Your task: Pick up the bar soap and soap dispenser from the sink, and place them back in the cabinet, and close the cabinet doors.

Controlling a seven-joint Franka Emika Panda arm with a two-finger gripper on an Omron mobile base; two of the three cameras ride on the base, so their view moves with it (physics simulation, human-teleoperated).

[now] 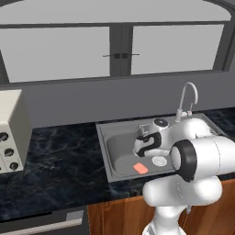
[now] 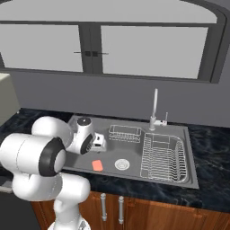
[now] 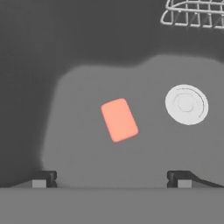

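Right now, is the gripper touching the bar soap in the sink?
Apart. In the hand view, bare basin floor separates the bar soap from both fingertips of the open gripper.

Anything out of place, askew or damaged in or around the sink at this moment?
One thing: the bar soap lies loose on the floor of the sink, left of the drain in the hand view and turned askew to the basin walls. Nothing looks spilled or damaged. The gripper hangs open above the soap without touching it.

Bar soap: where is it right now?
The bar soap lies flat on the sink floor, left of the drain in the hand view.
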